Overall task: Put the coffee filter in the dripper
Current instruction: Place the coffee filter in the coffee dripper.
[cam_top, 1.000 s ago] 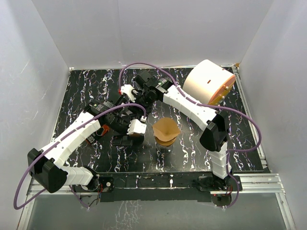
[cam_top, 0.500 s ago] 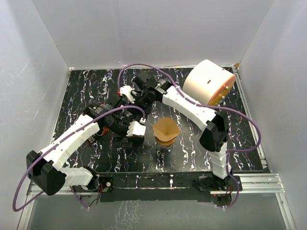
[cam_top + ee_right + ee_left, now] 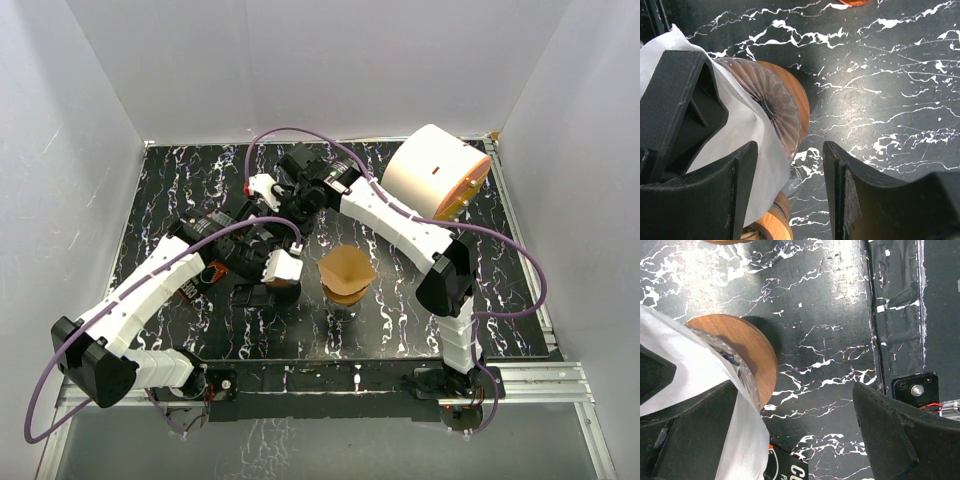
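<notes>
Fingers of left gripper (image 3: pixel 795 390) spread wide, empty | right gripper (image 3: pixel 790 150) fingers parted, gripping nothing | white paper coffee filter (image 3: pixel 747 135) draped across clear ribbed glass dripper with wooden collar (image 3: pixel 782 107), long axis slanting upper-left to lower-centre in right wrist view, tip hidden

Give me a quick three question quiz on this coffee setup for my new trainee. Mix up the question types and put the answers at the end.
1. True or false: the left claw stands wide open.
2. Multiple choice: where on the table is the big white drum? A) far right corner, B) near left corner, C) dead centre.
3. Short answer: in the right wrist view, what colour is the paper filter lying against the ribbed glass dripper?

Key: 1 true; 2 A; 3 white.
</notes>
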### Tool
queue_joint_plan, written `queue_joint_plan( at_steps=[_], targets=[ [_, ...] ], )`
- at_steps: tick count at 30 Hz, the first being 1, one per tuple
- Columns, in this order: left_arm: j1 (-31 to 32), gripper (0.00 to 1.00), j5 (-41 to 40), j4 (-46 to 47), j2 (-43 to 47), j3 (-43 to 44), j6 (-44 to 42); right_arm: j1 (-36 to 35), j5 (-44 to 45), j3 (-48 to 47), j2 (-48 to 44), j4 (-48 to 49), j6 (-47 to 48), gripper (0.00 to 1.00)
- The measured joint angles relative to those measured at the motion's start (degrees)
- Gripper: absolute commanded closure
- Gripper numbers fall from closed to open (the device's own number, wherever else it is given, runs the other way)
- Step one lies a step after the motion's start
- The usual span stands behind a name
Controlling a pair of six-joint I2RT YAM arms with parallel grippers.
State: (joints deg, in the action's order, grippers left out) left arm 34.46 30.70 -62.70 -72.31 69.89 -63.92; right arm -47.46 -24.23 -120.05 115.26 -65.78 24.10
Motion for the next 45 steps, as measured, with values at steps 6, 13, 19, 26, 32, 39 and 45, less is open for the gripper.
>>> queue_joint_plan(
  at_steps=[6, 13, 19, 26, 32, 39, 45],
  targets=[
    [0.0, 0.01, 0.3, -2.1, 0.0, 2.9, 0.0, 0.0, -1.1, -0.9, 0.0, 0.0, 0.0, 0.45],
    [0.0, 0.01, 0.4, -3.1, -0.6, 4.5, 0.0, 0.3, -1.3, -1.7, 0.0, -0.2, 0.0, 0.44],
    [0.0, 0.01, 0.4, -4.0, -0.6, 6.5, 0.0, 0.3, -1.4, -3.2, 0.0, -0.2, -0.2, 0.43],
    [0.0, 0.01, 0.3, -4.7, -0.6, 8.5, 0.0, 0.4, -1.4, -4.0, 0.0, -0.2, -0.2, 0.43],
    [0.0, 0.01, 0.2, -4.8, -0.6, 10.4, 0.1, 0.8, -1.5, -4.2, 0.0, -0.4, -0.2, 0.43],
    [0.0, 0.04, 1.5, -4.9, -0.6, 11.5, 0.3, 1.1, -2.6, -4.6, 0.0, -1.4, 0.0, 0.47],
    [-0.2, 0.05, 1.8, -4.8, -0.5, 9.4, 0.3, 1.0, -1.8, -3.1, -0.1, -1.6, 0.3, 0.49]
  ],
)
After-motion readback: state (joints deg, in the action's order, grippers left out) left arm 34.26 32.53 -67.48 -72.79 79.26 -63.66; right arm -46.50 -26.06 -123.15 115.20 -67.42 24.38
